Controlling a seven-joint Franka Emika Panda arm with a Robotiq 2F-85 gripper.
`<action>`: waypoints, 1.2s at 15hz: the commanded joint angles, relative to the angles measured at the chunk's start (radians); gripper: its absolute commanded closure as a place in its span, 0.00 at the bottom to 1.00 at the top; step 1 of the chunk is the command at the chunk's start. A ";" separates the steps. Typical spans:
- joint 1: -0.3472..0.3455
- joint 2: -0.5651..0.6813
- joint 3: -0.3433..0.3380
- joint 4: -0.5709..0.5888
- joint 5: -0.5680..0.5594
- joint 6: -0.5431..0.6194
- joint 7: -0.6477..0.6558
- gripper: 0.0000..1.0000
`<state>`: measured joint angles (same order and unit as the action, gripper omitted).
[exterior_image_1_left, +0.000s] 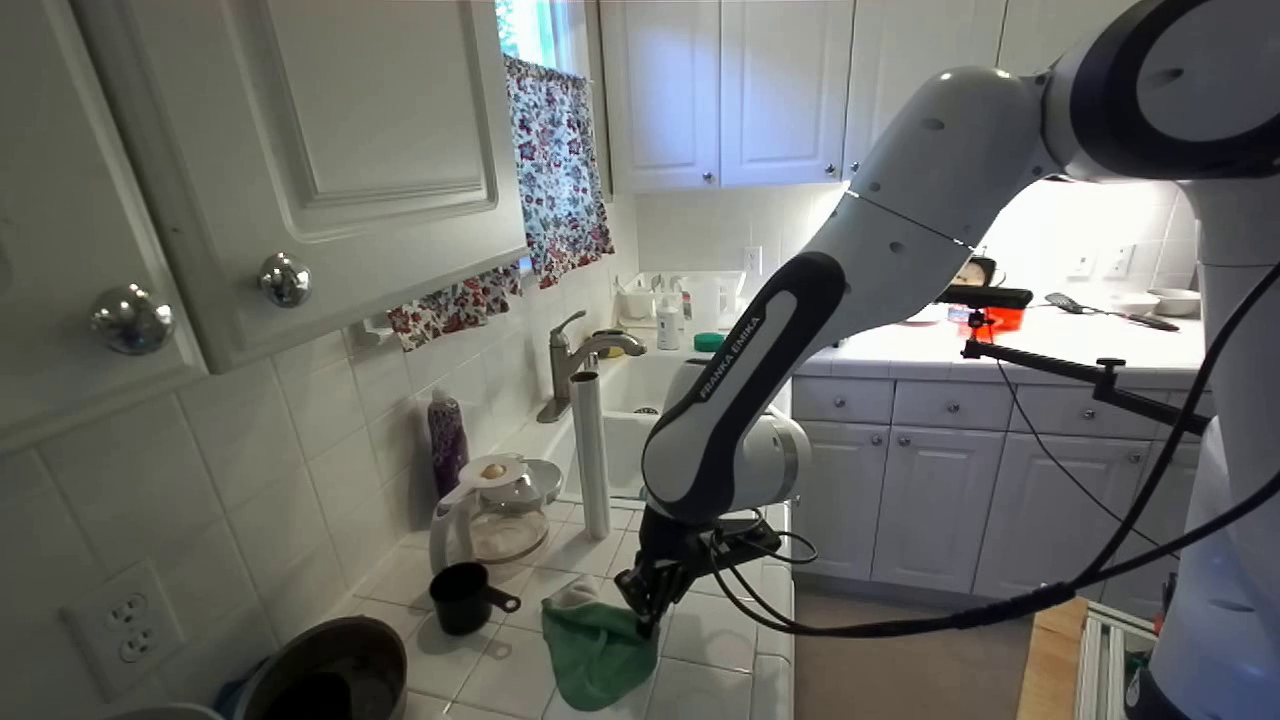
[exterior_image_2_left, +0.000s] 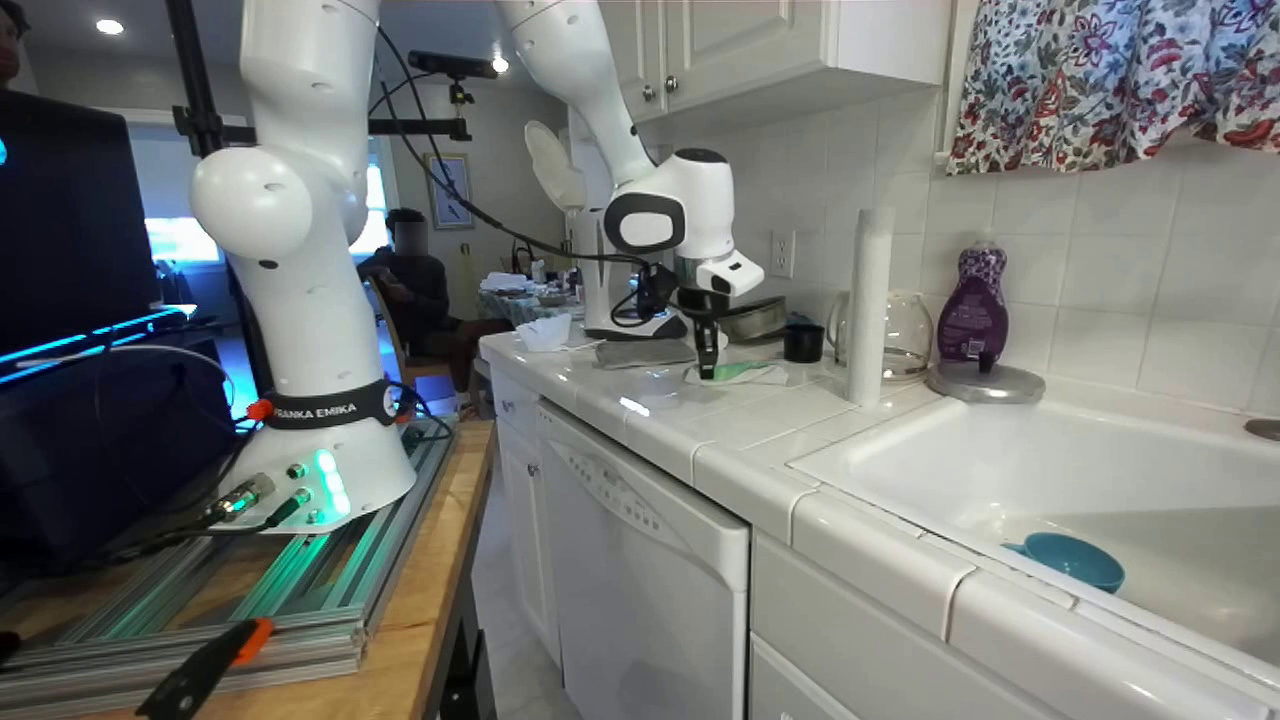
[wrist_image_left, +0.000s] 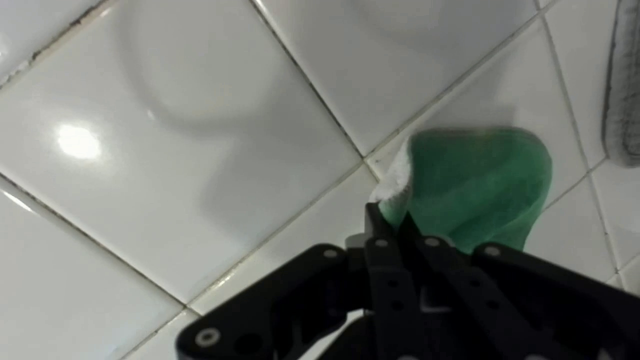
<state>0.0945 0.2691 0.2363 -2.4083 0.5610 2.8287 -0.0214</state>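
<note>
A green cloth (exterior_image_1_left: 600, 655) with a whitish edge lies on the white tiled counter, crumpled and partly folded. My gripper (exterior_image_1_left: 648, 628) points down at its right side in that exterior view. In the wrist view the gripper (wrist_image_left: 391, 212) is shut on a folded corner of the cloth (wrist_image_left: 480, 185), pinched between the black fingertips. White lining shows just beyond the tips, while the rest of the green fabric spreads to their right. From across the sink, in an exterior view, the gripper (exterior_image_2_left: 708, 370) reaches down to the cloth (exterior_image_2_left: 742, 370) at counter level.
Near the cloth stand a black measuring cup (exterior_image_1_left: 460, 598), a glass carafe (exterior_image_1_left: 508, 525), an upright white tube (exterior_image_1_left: 592, 460) and a dark pan (exterior_image_1_left: 335, 675). A purple bottle (exterior_image_2_left: 974, 305) is by the wall. The sink holds a blue cup (exterior_image_2_left: 1072, 560).
</note>
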 joint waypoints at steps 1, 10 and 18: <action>0.053 -0.001 -0.017 0.032 -0.144 0.008 0.081 0.99; 0.069 0.060 0.026 0.166 -0.228 -0.059 0.057 0.99; 0.059 0.163 0.040 0.283 -0.224 -0.202 0.008 0.99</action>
<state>0.1697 0.3785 0.2662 -2.1882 0.3420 2.6857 0.0037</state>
